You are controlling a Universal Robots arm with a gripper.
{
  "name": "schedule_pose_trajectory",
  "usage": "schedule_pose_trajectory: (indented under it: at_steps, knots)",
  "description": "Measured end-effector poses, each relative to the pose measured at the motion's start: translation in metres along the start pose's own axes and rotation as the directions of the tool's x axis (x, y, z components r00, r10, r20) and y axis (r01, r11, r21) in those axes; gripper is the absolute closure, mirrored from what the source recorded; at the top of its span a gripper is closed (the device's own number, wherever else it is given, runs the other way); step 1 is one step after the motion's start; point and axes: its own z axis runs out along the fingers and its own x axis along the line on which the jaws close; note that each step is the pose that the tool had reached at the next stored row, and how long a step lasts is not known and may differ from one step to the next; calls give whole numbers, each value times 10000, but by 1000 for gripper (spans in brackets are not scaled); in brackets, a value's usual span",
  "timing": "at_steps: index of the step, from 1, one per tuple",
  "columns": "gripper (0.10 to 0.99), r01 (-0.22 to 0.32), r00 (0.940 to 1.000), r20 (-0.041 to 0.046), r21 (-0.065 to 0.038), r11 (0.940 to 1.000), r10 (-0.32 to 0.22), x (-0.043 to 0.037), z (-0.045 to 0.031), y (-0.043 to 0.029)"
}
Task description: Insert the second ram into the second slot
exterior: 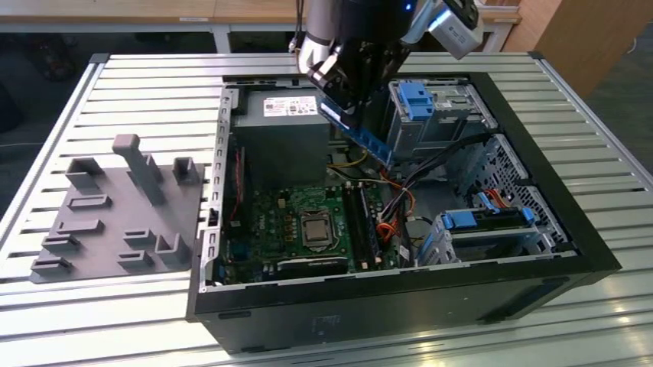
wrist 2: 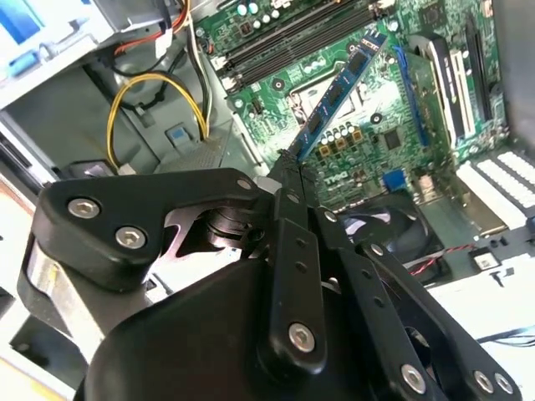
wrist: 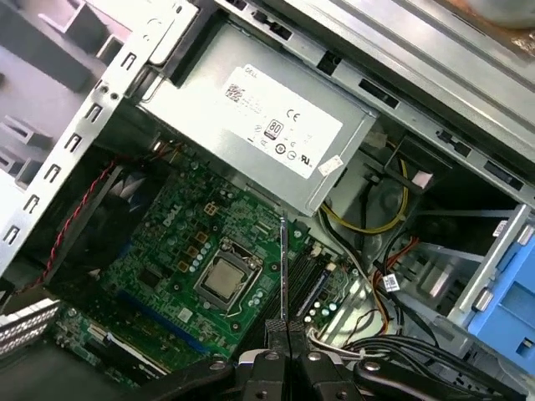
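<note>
The arm (exterior: 352, 38) is cut off by the exterior view's upper edge, and its dark bulk hides part of the open black computer case (exterior: 408, 313). The jaws are clenched on one end of the second ram (exterior: 372, 145), a thin blue stick held tilted in the air above the green motherboard (exterior: 260, 214), clear of the slots. In the first wrist view the second ram (wrist: 284, 267) appears edge-on. The case lies on a ribbed metal surface (exterior: 122, 84) beside a grey moulded fixture (exterior: 112, 214), with a wooden panel (exterior: 592, 30) beyond the far corner.
</note>
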Motion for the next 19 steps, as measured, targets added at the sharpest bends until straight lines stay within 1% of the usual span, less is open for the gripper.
schedule_pose_trajectory:
  at_steps: [5,10,15,17,19]
  knots:
    - [973,-709,9975,23,-1,9975,709,0,4,0]
    - [973,-1362,9907,45,-5,9907,1362,0,9,0]
    - [973,-2024,9793,66,-10,9793,2024,0,16,-1]
    - [973,-2295,9733,76,-14,9733,2295,0,18,-1]
    - [973,-2590,9658,86,-16,9659,2590,0,20,-1]
